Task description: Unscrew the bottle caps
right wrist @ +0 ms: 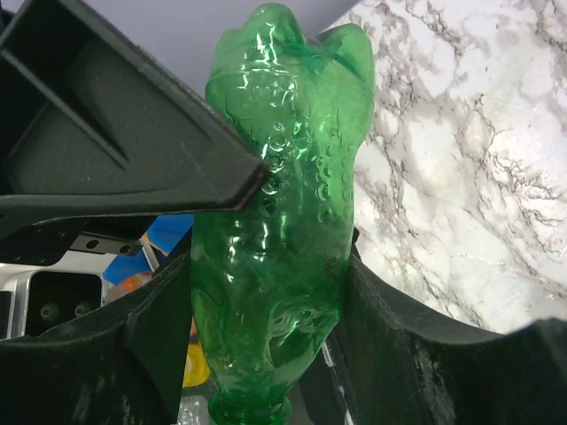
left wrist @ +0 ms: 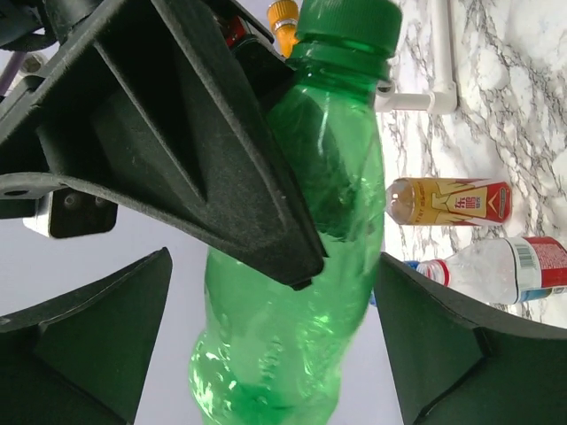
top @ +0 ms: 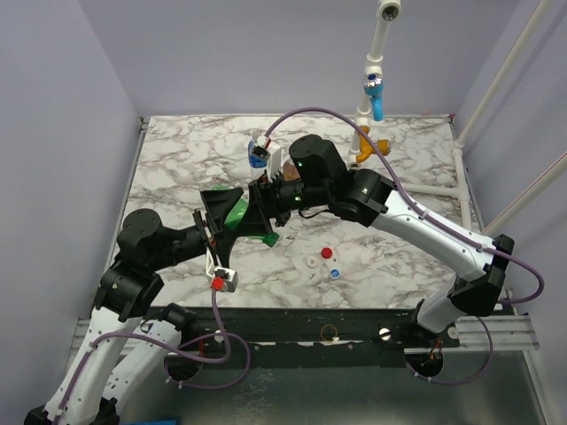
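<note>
Over the desk [top: 177, 159], left of centre, green bottle [left wrist: 345, 177] was clenched in R jaws; L jaws were spread wide round its base, cap [left wrist: 347, 22] pointed away from L.

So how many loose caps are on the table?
3, close together: red cap, white cap to its left, bluish cap in front. The arms may hide more.
</note>
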Controlling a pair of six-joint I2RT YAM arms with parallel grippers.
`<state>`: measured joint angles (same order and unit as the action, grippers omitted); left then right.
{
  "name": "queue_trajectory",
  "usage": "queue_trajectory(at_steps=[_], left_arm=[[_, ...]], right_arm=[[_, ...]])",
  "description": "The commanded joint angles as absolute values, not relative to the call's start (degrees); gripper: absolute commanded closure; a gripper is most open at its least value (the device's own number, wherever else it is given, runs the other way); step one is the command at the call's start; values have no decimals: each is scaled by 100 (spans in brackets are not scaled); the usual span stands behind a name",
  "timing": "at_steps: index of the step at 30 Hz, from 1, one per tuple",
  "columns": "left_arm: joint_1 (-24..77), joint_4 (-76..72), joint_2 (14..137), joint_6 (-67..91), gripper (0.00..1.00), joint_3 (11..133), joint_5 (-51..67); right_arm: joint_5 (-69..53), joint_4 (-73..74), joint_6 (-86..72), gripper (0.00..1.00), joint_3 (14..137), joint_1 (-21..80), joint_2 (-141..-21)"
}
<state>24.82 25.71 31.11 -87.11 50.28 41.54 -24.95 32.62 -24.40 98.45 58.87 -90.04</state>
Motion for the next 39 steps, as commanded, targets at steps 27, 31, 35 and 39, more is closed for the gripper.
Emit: queue_trajectory(at_steps=[27,31,35,39], left_arm=[[2452,2510,3593,-5994,85,5681,3279],[2452,2408,3778,-4373,89,5906,3017],[2452,2024,3933,-2775,93,5991,2725],[2452,1532,4036,-1485,95,6011,2426]], right_arm=[[265,2865,-1760,0,10291,5988,-8007],[523,2050,-1866,0,9749,5987,-7595],[551,1378,-1980,0,9431,5985,-7488],[534,811,-2077,5,9391,5990,-7674]])
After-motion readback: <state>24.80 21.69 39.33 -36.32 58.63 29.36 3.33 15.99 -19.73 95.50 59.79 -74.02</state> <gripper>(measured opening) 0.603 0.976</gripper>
